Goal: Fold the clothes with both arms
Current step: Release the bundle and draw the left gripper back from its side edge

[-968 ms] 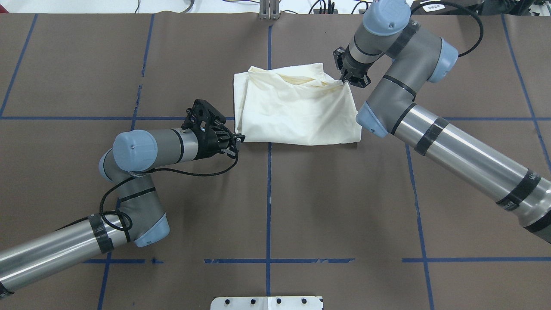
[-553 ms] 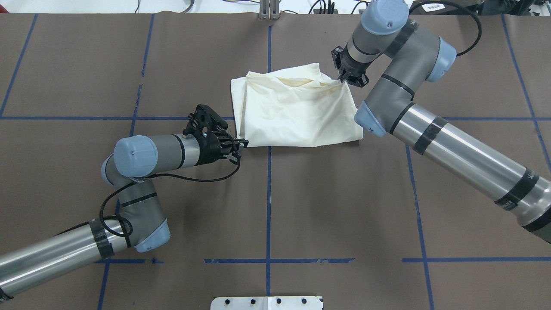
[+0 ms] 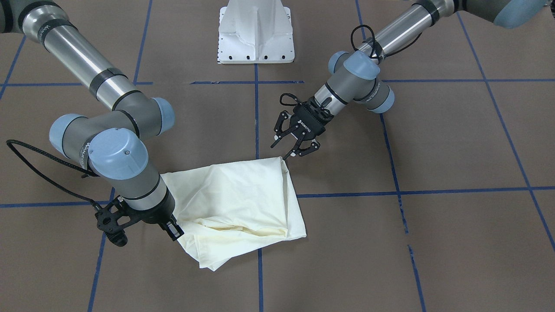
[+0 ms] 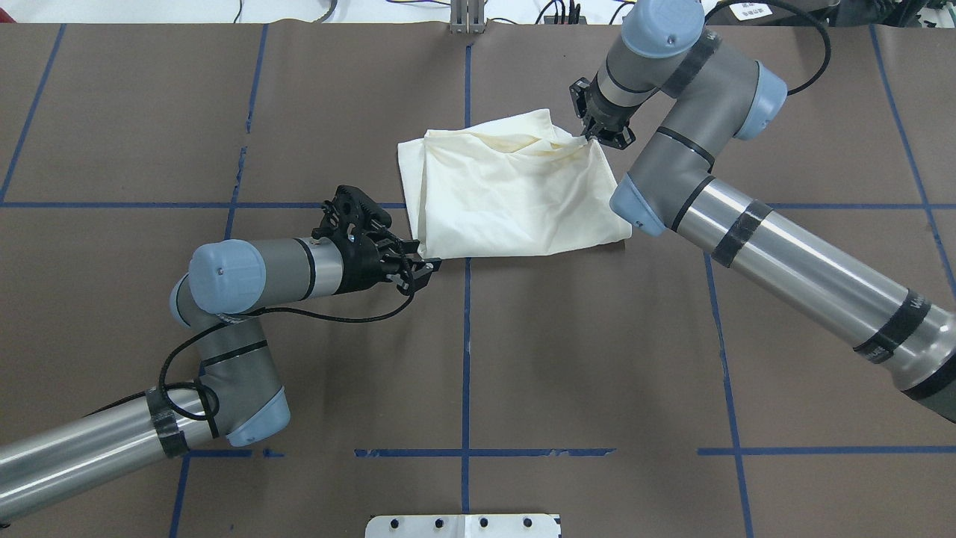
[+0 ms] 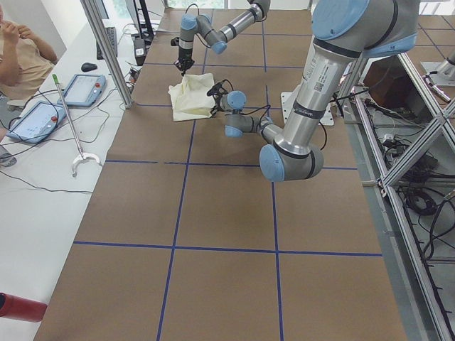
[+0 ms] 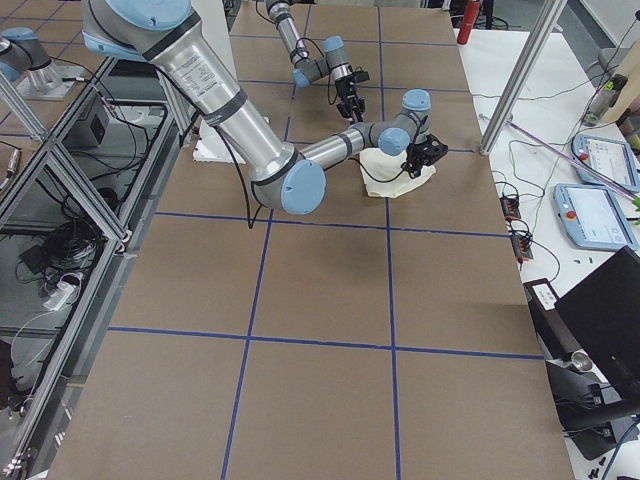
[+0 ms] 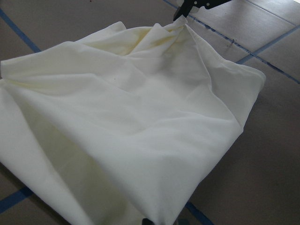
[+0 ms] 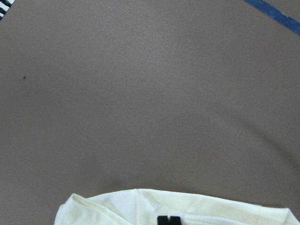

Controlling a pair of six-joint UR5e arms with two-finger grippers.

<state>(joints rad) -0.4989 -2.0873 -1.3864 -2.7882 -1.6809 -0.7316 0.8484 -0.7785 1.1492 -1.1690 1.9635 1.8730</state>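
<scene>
Fingers of right gripper (image 4: 591, 136) pinched on shirt (image 4: 515, 194) corner — cloth peaks there. Left gripper (image 3: 282, 151) spread, empty — tip just beside opposite corner.

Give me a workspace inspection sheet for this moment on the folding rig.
Surface: brown table covering with a blue tape grid, lying flat.
Job's things: cream-white thin fabric shirt, loosely folded, plain side up.
Clutter: nothing seen.
Grippers: black right gripper shut on the shirt's far corner, pinching it up; black left gripper open at the near corner, contact unclear.
Cables: black cable loops beside the left arm, off the cloth; another arcs behind the right arm.
Surroundings: white fixed pedestal; seated person by tablets.
</scene>
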